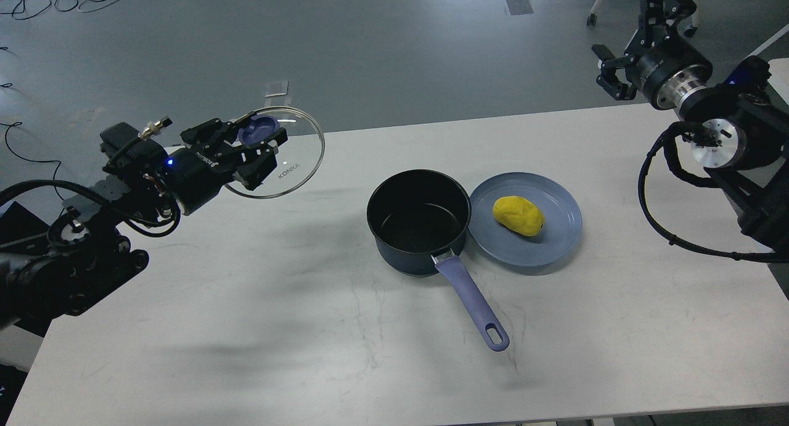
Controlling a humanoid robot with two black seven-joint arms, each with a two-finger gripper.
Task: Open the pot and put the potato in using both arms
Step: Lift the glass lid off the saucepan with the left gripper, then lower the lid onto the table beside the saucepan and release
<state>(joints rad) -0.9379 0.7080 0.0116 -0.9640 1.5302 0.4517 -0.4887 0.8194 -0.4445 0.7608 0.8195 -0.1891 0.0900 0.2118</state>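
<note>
You can read "KONKA" in grey letters on the clear glass lid [280, 158], near its lower right rim, and no other writing is legible. Your left arm [92, 229] comes in from the lower left and reaches out level over the table's left edge, a small blue light glowing on its wrist. The left gripper [249, 148] is pinched on the lid's blue knob [257, 131], holding the lid tilted in the air above the table's far-left part, well apart from the pot. Your right arm [727, 142] enters from the right edge and bends up and back past the table's far-right corner, its silver wrist ring showing. The right gripper [610, 74] hangs above the floor beyond the table's far edge; its fingers are small and dark there, so you cannot tell whether they are spread or pressed together. The pot [419, 222] stands uncovered near the middle of the white table [246, 327], its black inside bare, and its lavender-blue handle [474, 306] points toward the near edge, slightly to the right. The potato [518, 216] lies on a flat blue plate [555, 241] that sits just right of the pot, touching or almost touching its rim. Both the pot and the potato are well apart from either gripper, the potato nearer your right arm's side.
</note>
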